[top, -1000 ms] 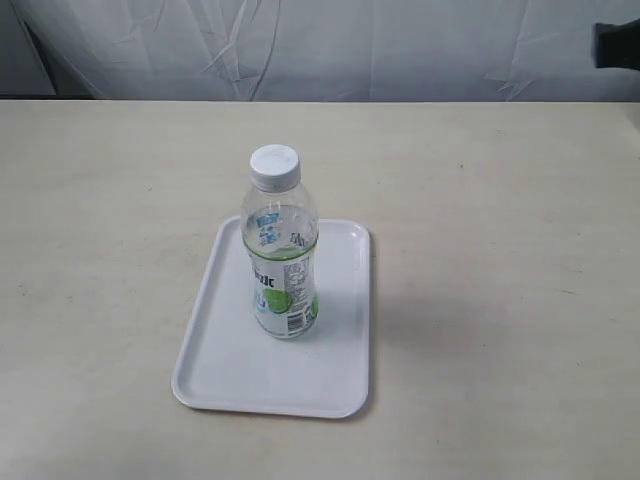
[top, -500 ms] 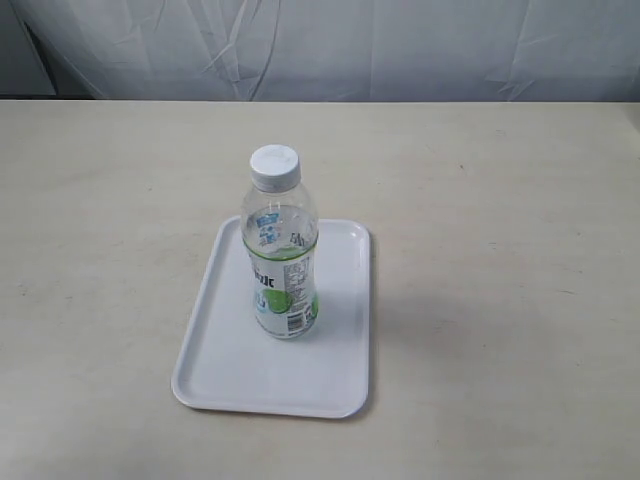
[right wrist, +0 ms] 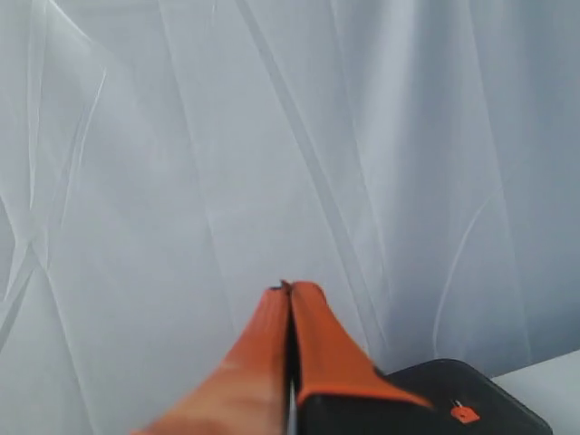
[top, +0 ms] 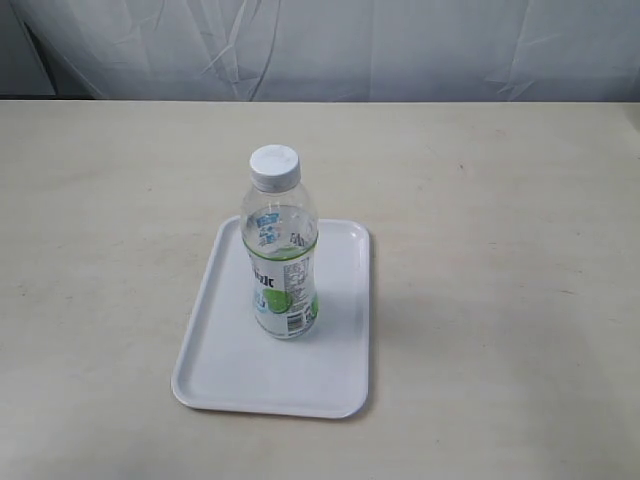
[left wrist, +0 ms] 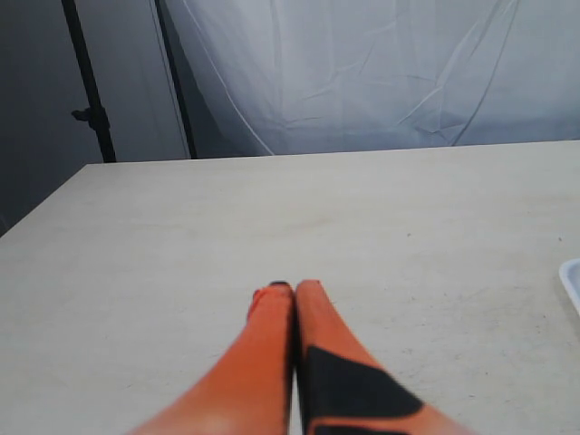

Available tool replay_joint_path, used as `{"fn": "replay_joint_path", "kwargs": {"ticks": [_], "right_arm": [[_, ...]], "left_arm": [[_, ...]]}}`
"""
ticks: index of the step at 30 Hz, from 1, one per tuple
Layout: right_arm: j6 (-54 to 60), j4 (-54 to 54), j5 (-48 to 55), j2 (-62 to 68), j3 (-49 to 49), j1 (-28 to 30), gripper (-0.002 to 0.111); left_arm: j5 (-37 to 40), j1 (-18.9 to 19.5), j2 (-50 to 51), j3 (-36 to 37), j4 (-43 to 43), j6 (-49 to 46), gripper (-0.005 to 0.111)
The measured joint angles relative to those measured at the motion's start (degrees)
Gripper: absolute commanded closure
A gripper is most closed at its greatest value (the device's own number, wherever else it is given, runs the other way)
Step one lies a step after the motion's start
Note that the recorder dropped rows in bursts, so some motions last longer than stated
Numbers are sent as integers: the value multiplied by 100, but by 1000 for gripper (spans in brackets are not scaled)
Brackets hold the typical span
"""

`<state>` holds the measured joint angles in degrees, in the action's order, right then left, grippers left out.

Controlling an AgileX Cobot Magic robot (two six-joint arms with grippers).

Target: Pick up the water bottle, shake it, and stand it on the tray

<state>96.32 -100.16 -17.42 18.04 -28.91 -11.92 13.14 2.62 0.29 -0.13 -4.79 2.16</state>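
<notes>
- The left gripper [left wrist: 285, 290] is seen clenched, its two orange fingers [left wrist: 263, 362] pressed together along their length with nothing caught between them.
- It is held low over the pale table [left wrist: 381, 208], whose bare top stretches out ahead of the fingertips.
- One rounded corner of the white tray [left wrist: 572, 277] is caught ahead of the left gripper and off to one side, well apart from the fingertips.
- The right gripper [right wrist: 288, 290] is likewise shown closed on nothing, with its orange fingers [right wrist: 258, 362] meeting at the tips.
- It is pointed at the creased white cloth backdrop [right wrist: 181, 136], which fills the space beyond its fingertips.
- A black part [right wrist: 453, 394] with a small orange mark is seen just beside the right gripper's fingers; what it is cannot be told.
- The bottle [top: 283, 250] is set upright near the middle of the tray, clear of both grippers and touched by neither.
- Its white cap [top: 274, 166] is screwed on, and a white, blue and green label [top: 284, 290] is wrapped around the lower body.
- In the exterior view the tray is laid flat on the table, and its rim is left free on all sides of the bottle.
</notes>
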Motion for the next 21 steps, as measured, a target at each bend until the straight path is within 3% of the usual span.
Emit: {"fn": "replay_joint_path", "kwargs": {"ticks": [3, 8, 11, 15, 18, 21], "right_arm": [[-157, 0, 429, -554, 546, 467, 109], [-627, 199, 1092, -827, 1196, 582, 109], [-2389, 2142, 1681, -827, 1427, 634, 109], [-6383, 6257, 2624, -827, 1453, 676, 109], [-8312, 8114, 3361, -877, 1465, 792, 109], [-9221, 9031, 3959, -1057, 1478, 976, 109]], "left_arm": [[0, 0, 0, 0, 0, 0, 107], [0, 0, 0, 0, 0, 0, 107], [0, 0, 0, 0, 0, 0, 107], [0, 0, 0, 0, 0, 0, 107], [0, 0, 0, 0, 0, 0, 107], [0, 0, 0, 0, 0, 0, 107]]}}
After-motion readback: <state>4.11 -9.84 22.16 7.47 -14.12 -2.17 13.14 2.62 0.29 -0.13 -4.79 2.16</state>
